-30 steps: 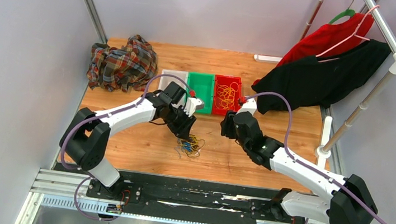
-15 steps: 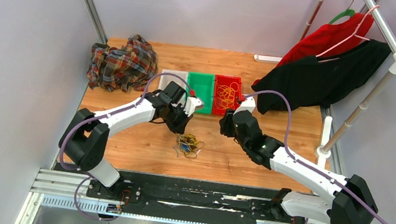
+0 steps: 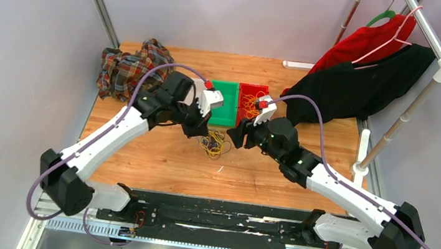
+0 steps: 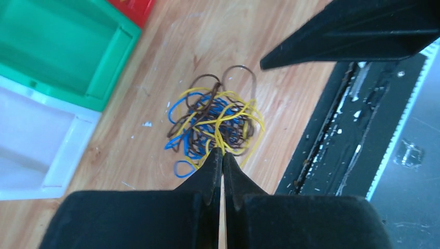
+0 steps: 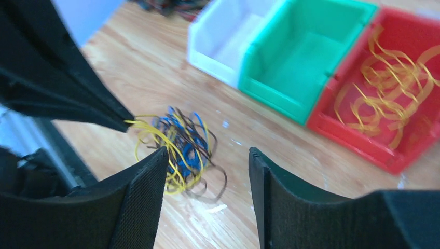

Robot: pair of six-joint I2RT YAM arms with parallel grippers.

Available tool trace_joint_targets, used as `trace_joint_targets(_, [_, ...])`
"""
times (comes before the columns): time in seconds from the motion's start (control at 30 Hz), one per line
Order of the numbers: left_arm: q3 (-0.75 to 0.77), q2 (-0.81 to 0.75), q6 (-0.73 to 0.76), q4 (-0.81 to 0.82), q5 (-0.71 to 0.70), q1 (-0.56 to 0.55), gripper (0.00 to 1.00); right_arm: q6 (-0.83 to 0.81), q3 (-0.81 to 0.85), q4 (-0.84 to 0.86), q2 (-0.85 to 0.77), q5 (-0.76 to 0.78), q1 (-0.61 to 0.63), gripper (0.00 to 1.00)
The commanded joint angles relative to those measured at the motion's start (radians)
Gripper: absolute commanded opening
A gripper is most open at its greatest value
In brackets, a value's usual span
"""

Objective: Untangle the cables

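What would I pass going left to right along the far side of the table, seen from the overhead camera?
Plaid shirt → green bin → red bin → black garment.

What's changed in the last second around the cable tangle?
The left claw, shut on a yellow strand, lifted the cables straight up off the table. The right claw, open, swung leftward up to the tangle. Bins and plaid shirt stayed put.
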Motion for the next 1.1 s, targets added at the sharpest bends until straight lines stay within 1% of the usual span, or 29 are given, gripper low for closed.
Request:
trace_joint_targets(0.0, [0.056, -0.074, 0.028, -0.092, 0.096, -0.008, 0.01, -0.094, -0.032, 0.181, -0.08, -0.244, 0.022, 0.6])
trace_joint_targets(0.07, [0.069, -0.084, 0.026, -0.104, 0.104, -0.008, 0.01, -0.1, -0.043, 0.208, -0.086, -0.265, 0.024, 0.6])
trace_joint_targets(0.23, [0.073, -0.094, 0.03, -0.124, 0.128, -0.008, 0.01, -0.125, -0.025, 0.203, -0.062, -0.327, 0.051, 0.59])
trace_joint_targets(0.37, [0.088, -0.098, 0.048, -0.147, 0.17, -0.008, 0.01, -0.176, -0.001, 0.183, -0.027, -0.326, 0.093, 0.58])
trace_joint_targets(0.53, [0.11, -0.105, 0.081, -0.178, 0.211, -0.007, 0.01, -0.209, 0.008, 0.199, 0.004, -0.27, 0.12, 0.56])
trace_joint_targets(0.73, [0.131, -0.098, 0.081, -0.196, 0.228, -0.008, 0.01, -0.26, 0.023, 0.201, 0.032, -0.205, 0.152, 0.54])
trace_joint_targets(0.87, [0.148, -0.1, 0.087, -0.208, 0.251, -0.008, 0.01, -0.269, 0.013, 0.233, 0.033, -0.144, 0.161, 0.52])
trace_joint_targets(0.97, [0.155, -0.1, 0.096, -0.222, 0.268, -0.007, 0.01, -0.275, 0.002, 0.268, 0.026, -0.112, 0.169, 0.5])
trace_joint_targets(1.07, [0.161, -0.095, 0.095, -0.228, 0.265, -0.008, 0.01, -0.295, -0.011, 0.29, 0.018, -0.083, 0.178, 0.45])
